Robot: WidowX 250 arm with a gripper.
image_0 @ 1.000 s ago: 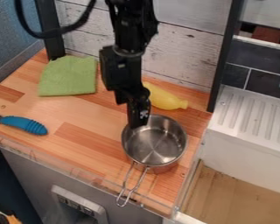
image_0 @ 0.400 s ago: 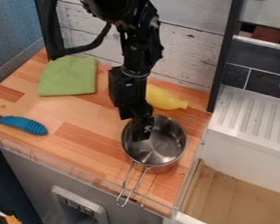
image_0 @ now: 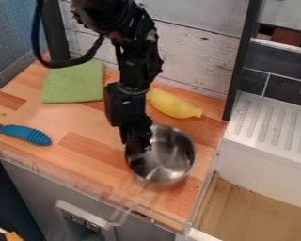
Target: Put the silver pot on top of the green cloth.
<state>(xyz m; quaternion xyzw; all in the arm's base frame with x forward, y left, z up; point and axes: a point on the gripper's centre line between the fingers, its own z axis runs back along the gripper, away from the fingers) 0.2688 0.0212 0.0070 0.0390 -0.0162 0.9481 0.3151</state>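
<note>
The gripper [image_0: 138,145] hangs down over the left side of the silver pot [image_0: 169,160], as the camera sees it, with its fingertips at the pot's rim. It is clenched on that rim, with little spread between its fingers; the exact gap cannot be made out against the dark metal. The pot is upright or nearly so, its open mouth facing up, above the right part of the wooden counter [image_0: 84,124]. Whether its base touches the wood cannot be told. Its wire handle [image_0: 129,200] points from the pot toward the counter's front edge and is blurred.

The green cloth [image_0: 73,84] lies flat on the counter, well apart from the pot, behind it and to its left. The pot is not on the cloth. Just behind the pot, and apart from it, a yellow bottle-shaped thing [image_0: 173,103] lies on its side, its narrow end to the right. Well to the left of the pot, a tool with a blue ridged handle [image_0: 27,133] rests on the wood. To the right of the pot, beyond the counter's side, is a white ridged drainboard [image_0: 269,120]. Behind the pot, past the yellow thing, stands a pale plank wall [image_0: 197,54].
</note>
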